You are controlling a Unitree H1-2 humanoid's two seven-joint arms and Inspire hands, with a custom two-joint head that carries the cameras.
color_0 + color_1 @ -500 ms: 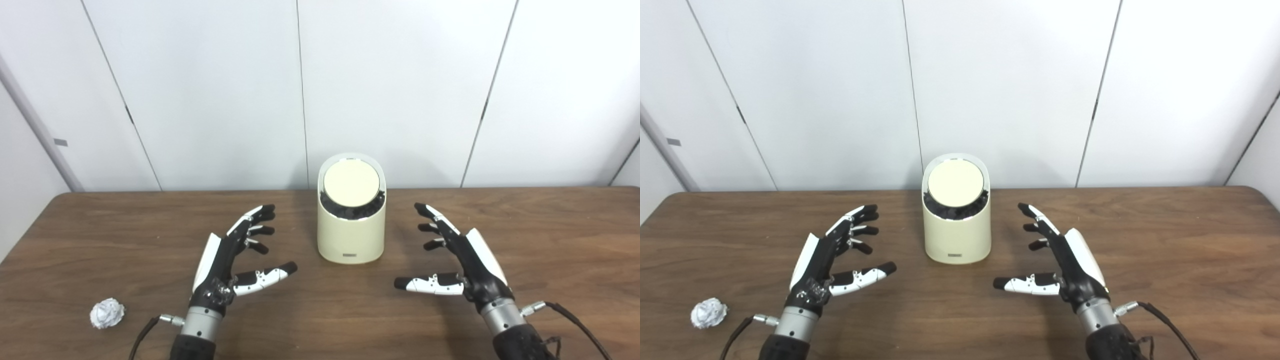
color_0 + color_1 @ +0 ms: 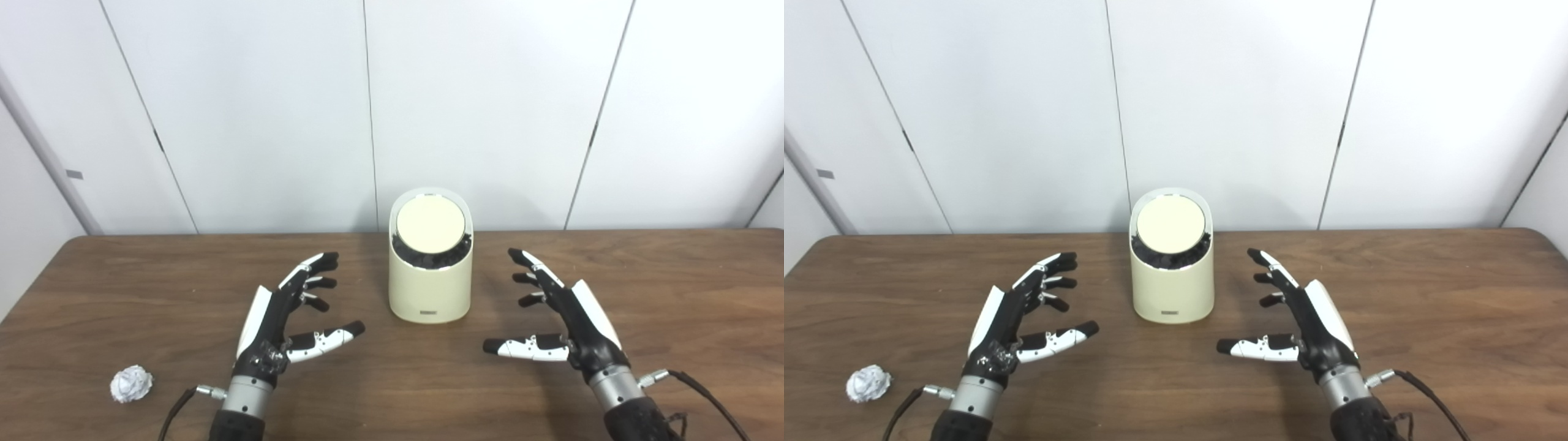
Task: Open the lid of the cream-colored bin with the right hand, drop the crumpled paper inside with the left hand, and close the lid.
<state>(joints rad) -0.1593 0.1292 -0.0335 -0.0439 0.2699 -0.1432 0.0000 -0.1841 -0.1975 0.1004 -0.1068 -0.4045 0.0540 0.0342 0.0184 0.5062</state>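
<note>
A cream-colored bin point(image 2: 430, 278) stands upright at the middle of the brown table point(image 2: 122, 294). Its round lid point(image 2: 430, 224) lies shut and tilted toward me, with a dark liner showing along its lower edge. A crumpled white paper ball point(image 2: 131, 383) lies near the front left of the table. My left hand point(image 2: 288, 321) hovers open to the left of the bin, apart from it and to the right of the paper. On the bin's other side my right hand point(image 2: 560, 318) is open too, holding nothing and clear of the bin.
White wall panels point(image 2: 490, 110) rise right behind the table's far edge. Cables run from both wrists at the bottom of the picture. Bare wood lies between the hands and in front of the bin.
</note>
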